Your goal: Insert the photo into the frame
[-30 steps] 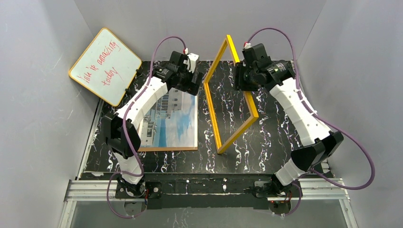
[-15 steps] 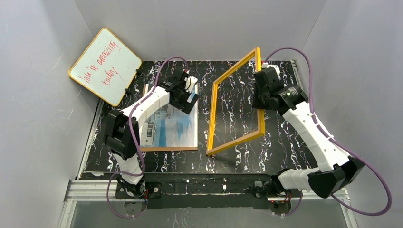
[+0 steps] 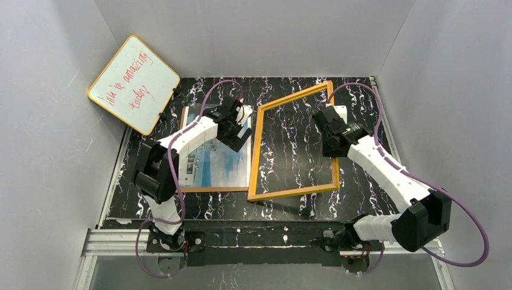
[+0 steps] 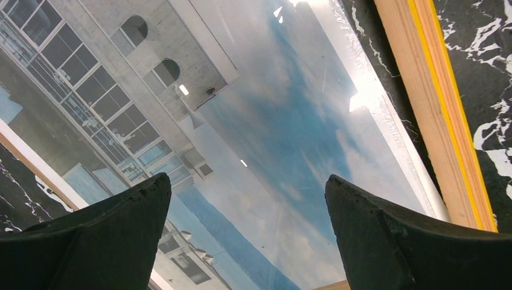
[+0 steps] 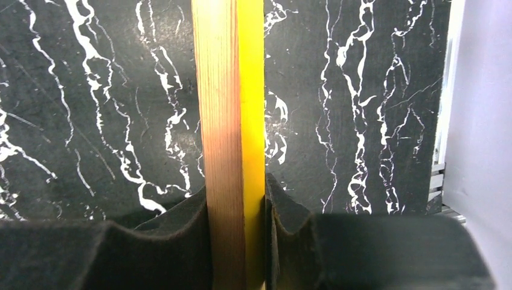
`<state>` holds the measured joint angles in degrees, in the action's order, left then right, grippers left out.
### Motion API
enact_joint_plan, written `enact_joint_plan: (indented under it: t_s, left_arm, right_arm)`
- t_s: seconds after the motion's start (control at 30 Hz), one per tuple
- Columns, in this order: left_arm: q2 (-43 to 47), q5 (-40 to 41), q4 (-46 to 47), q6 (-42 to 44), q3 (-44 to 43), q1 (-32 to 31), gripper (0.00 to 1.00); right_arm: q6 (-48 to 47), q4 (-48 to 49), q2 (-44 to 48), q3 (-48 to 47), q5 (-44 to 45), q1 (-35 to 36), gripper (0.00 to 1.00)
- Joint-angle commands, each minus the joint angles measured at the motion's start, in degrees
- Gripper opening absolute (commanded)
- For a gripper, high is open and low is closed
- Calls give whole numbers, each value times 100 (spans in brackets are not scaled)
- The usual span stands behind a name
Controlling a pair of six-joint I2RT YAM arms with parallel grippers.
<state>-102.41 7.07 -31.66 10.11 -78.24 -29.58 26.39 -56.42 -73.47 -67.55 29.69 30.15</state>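
The frame (image 3: 293,192), upright earlier, now is tilted beside the photo (image 3: 226,166), its right side held up by my right gripper.

Only legible text was on the whiteboard (image 3: 134,84), propped tilted at the far-left corner. It was red handwriting in two lines, running diagonally up to the right. The second line read "today". The first looked like "You is amazing", though its first word was too scrawled to confirm.
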Motion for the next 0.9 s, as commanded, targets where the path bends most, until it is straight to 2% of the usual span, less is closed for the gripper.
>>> enact_joint_plan:
  t_s: [0.0, 0.17, 0.37, 0.5, 0.7, 0.87]
  left_arm:
    - [162, 244, 158, 167, 230, -80, 98]
    - [140, 572, 312, 266, 422, -133, 98]
    - [254, 592, 312, 423, 504, -135, 98]
    - [265, 658, 312, 477, 531, -135, 98]
    - [358, 576, 289, 483, 533, -135, 98]
    - [454, 717, 277, 567, 643, -135, 98]
  right_arm:
    - [2, 358, -100, 161, 743, 18, 21]
    - [186, 440, -455, 523, 807, 22, 21]
    - [234, 892, -738, 961, 985, 23, 21]
    - [167, 1177, -956, 950, 997, 25, 21]
    - [427, 952, -1775, 842, 1447, 32, 23]
    - [626, 1176, -1874, 842, 1414, 28, 28]
